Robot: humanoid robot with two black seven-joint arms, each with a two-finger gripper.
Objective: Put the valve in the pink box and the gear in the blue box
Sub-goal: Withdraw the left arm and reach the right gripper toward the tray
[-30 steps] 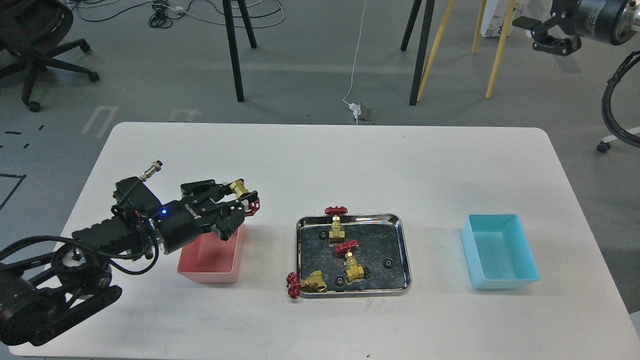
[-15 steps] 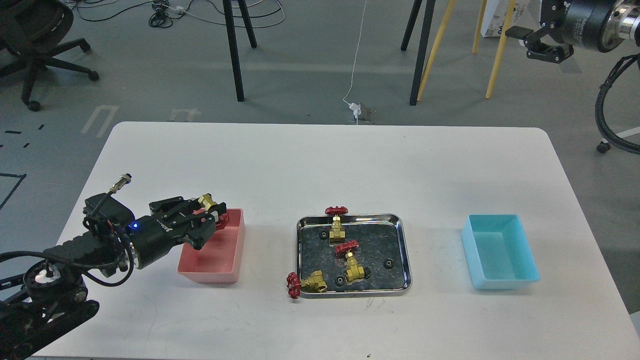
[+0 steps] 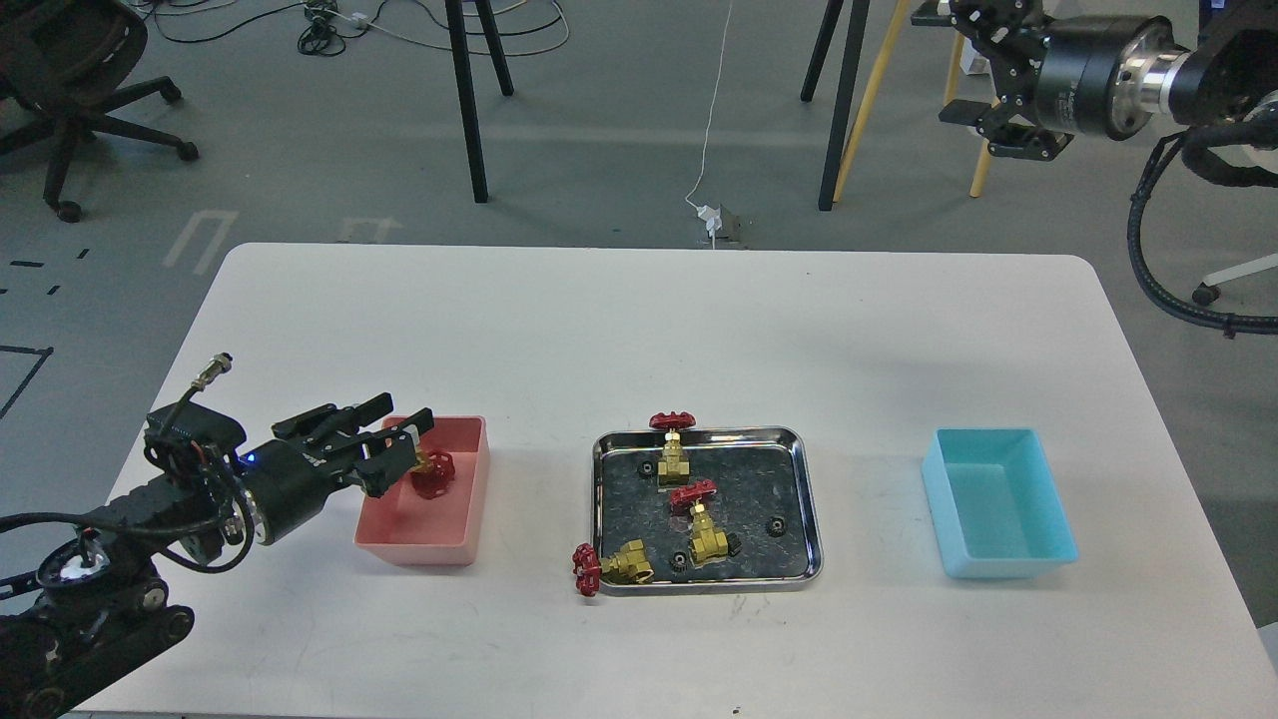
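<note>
The pink box (image 3: 461, 504) stands at the table's left. A brass valve with a red handwheel (image 3: 432, 475) lies inside it. My left gripper (image 3: 395, 431) hovers over the box's left end, open, just above and left of that valve. Three more valves are at the steel tray (image 3: 811, 509): one at its back (image 3: 672, 451), one in the middle (image 3: 704, 526), one lying over its front left rim (image 3: 613, 567). Small black gears lie in the tray, such as one on the right (image 3: 774, 524). The blue box (image 3: 1038, 551) stands empty at the right. My right gripper (image 3: 954, 60) is open, high beyond the table.
The tray stands between the two boxes, near the table's front. Beyond the table's far edge are black and yellow stand legs (image 3: 847, 100), a floor cable and an office chair (image 3: 60, 80) at the far left.
My left gripper moved left and down over the pink box and let go of the valve, which now lies in the box. My right arm swung left, high above the floor.
</note>
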